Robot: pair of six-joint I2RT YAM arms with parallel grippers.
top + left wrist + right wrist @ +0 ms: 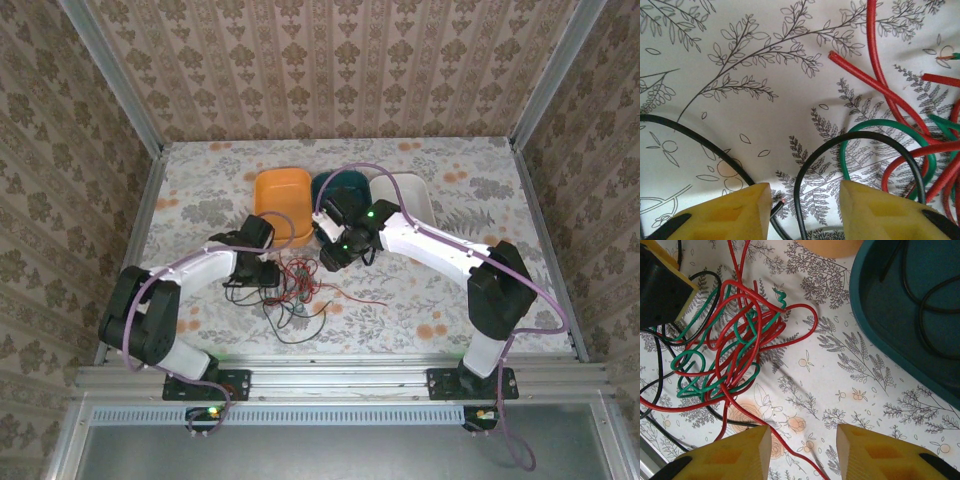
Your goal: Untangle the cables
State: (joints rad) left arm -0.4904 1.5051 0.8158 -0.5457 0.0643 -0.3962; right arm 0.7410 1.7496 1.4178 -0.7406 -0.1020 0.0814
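Untangling barely begun

One black cable [905, 280] lies in the teal bin [862, 300]. The red, green and black cables [295, 282] lie knotted on the table [450, 290] between the arms. Both the left gripper [802, 195] and right gripper [802, 435] gape, gripping nothing.

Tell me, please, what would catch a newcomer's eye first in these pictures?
The knot of red, green and black cables at the middle of the flowered table stands out first. Behind it stand an orange bin, a teal bin and a white bin in a row; a black cable lies in the teal bin.
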